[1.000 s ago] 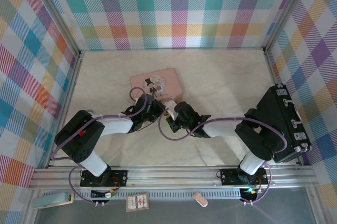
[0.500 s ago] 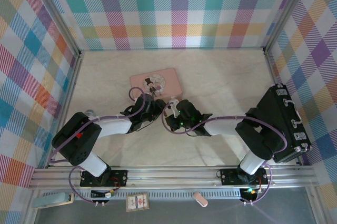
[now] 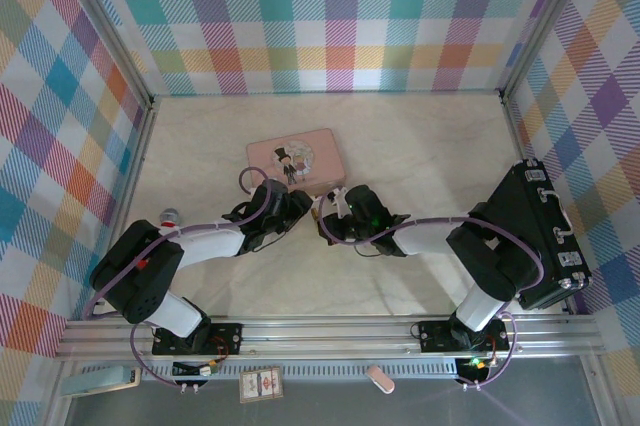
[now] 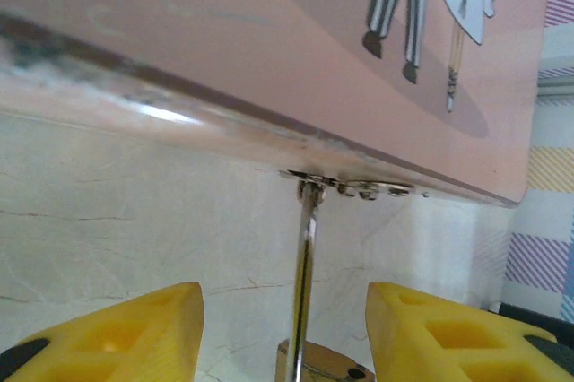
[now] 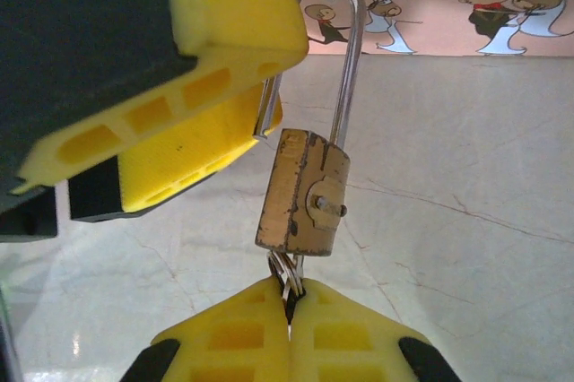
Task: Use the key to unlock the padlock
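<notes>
Marble-look tabletop (image 3: 420,146): small brass padlock (image 5: 302,192) hooked to pink rectangular box (image 3: 325,151); right gripper (image 5: 289,310) clamps silver key ring (image 5: 285,273), left gripper (image 4: 282,310) apart.

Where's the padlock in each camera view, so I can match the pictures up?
Top external: padlock, a speck at the pink box's near edge.
Left wrist: bottom centre, shackle rising to the box's latch.
Right wrist: centre frame, hanging from that latch.
Shared landmark: the pink box's cartoon couple.
</notes>
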`<act>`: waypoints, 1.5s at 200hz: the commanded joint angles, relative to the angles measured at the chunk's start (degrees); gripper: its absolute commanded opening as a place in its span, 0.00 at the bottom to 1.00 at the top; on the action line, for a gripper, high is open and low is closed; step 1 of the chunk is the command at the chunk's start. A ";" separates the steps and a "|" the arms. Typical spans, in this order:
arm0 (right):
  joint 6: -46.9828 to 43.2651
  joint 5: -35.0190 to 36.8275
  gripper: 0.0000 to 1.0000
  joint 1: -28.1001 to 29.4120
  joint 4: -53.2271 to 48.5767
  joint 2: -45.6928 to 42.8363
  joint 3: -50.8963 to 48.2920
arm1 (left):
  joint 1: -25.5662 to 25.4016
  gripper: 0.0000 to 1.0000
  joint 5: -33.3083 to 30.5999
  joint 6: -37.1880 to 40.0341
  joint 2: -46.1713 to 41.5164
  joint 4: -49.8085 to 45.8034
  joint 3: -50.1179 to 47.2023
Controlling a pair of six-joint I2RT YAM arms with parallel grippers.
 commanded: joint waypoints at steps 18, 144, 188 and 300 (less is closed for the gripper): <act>8.06 -5.73 0.00 -2.27 5.90 2.67 -1.06 | 0.63 0.49 -1.21 3.30 -2.21 -3.65 0.15; 8.79 -6.35 0.28 -4.49 1.18 5.12 -0.09 | 1.55 0.52 -7.72 15.20 -10.95 -16.59 3.04; 3.56 -2.68 0.33 -4.56 -4.71 0.94 0.65 | 4.69 0.55 -11.57 26.30 -16.96 -26.79 7.83; 6.69 -6.52 0.38 -7.92 -9.41 4.32 12.19 | 25.33 0.62 11.40 33.99 -3.19 -24.52 13.77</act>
